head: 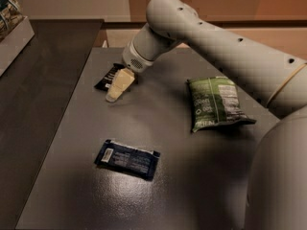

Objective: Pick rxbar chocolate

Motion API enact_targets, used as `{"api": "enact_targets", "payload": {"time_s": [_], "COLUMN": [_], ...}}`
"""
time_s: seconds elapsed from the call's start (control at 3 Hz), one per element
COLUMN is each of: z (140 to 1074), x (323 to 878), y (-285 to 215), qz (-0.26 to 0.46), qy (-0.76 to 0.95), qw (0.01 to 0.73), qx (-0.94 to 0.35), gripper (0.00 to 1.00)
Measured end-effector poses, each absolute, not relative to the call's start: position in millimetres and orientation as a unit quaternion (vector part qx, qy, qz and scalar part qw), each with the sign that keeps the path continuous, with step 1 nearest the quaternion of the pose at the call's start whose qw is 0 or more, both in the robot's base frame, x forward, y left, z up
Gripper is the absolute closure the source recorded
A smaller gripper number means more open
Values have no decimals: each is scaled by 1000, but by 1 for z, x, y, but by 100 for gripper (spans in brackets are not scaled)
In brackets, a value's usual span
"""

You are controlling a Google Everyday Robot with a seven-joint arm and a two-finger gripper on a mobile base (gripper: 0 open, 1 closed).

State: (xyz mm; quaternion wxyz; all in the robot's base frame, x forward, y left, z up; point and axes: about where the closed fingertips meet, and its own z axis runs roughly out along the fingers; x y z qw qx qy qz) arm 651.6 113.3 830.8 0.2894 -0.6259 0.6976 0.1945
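Observation:
The rxbar chocolate is a small slim black wrapper with white lettering, lying at the far left of the dark table. My gripper hangs just over its right side, its cream fingers pointing down and left and covering part of the bar. The white arm reaches in from the right.
A larger dark navy-blue flat wrapper lies near the table's front left. A green chip bag lies at the right. A lower dark counter runs along the left, with a box at its far end.

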Motion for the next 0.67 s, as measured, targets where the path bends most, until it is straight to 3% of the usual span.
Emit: {"api": "enact_targets", "payload": {"time_s": [0.33,0.67], "z": [828,826], "x": [654,656], "y": [118,121], "qz": [200,208], "qy": [701,702], "qw": [279,268], "qx": [-625,-627], "gripper": [0,18]}}
